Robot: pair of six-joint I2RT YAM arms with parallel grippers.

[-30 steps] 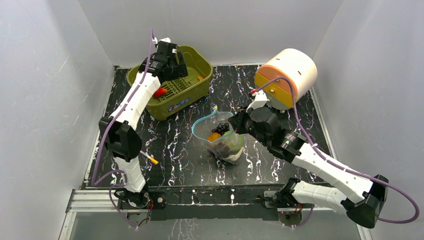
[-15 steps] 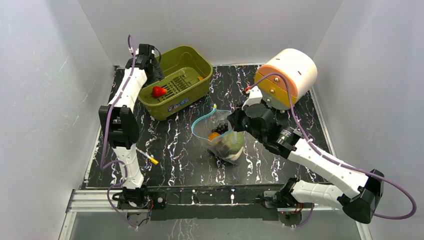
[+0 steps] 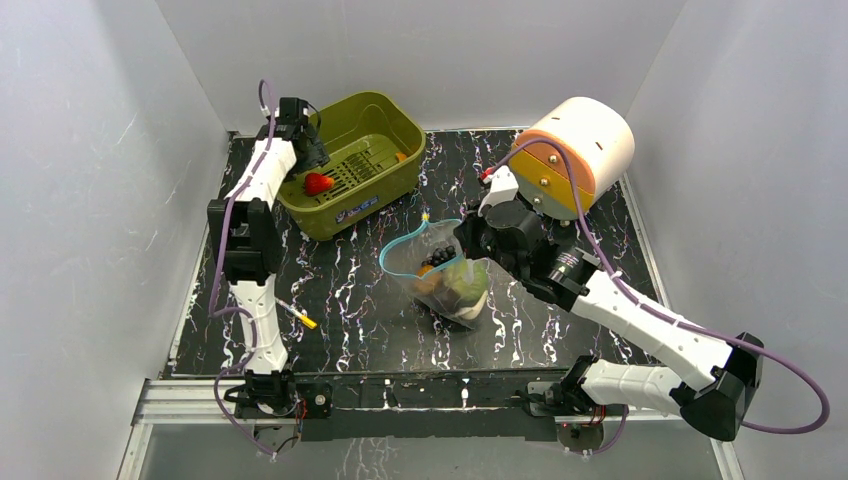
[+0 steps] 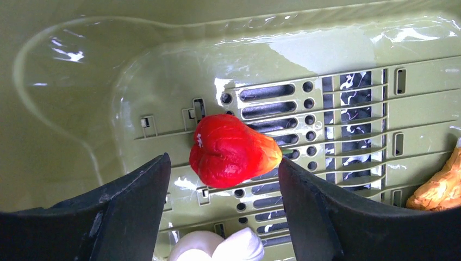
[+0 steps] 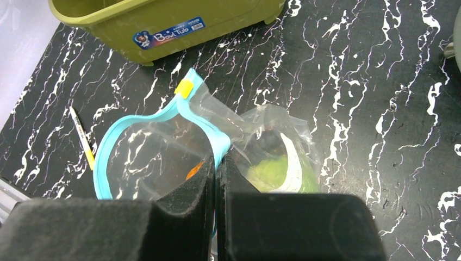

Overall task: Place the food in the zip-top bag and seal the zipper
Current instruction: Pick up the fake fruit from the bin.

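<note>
Left claw (image 4: pixel 223 166) hangs wide open and empty, a jaw either side of the glossy red toy fruit (image 4: pixel 231 157) on the slotted floor of the olive-green plastic bin (image 4: pixel 65 109). Best play: drop straight down, pinch its fat middle, lift above the bin's wall. A white piece (image 4: pixel 217 247) and an orange piece (image 4: pixel 440 187) crowd nearby. Right claw (image 5: pixel 216 168) is clamped shut on the blue-teal zipper (image 5: pixel 136 117), holding the clear zip-top bag (image 5: pixel 157 157) agape mid-surface (image 5: pixel 380 81), with open black marble between bin and bag.
</note>
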